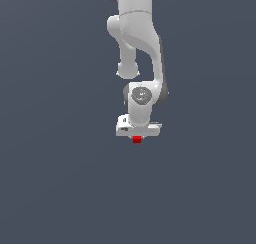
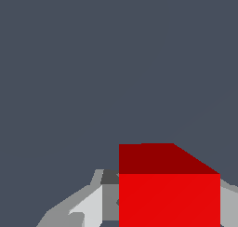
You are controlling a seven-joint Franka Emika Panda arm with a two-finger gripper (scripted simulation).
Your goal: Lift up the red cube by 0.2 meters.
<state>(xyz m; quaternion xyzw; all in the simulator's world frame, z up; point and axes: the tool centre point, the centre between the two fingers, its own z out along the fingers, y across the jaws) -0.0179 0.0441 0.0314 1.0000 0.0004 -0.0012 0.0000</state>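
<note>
I see the white arm (image 1: pixel 136 43) hanging straight down in the exterior view, tool (image 1: pixel 137 138) at its lower end. The red cube (image 1: pixel 137 139) sits right under the tool body, much narrower than it, at its underside. In the wrist view the red cube (image 2: pixel 169 193) fills the space between the grey fingers (image 2: pixel 83 210), one on each side, touching it. Tool closed down onto the cube, gripping it. Plain dark grey all around; I can't tell whether the cube touches any surface.
</note>
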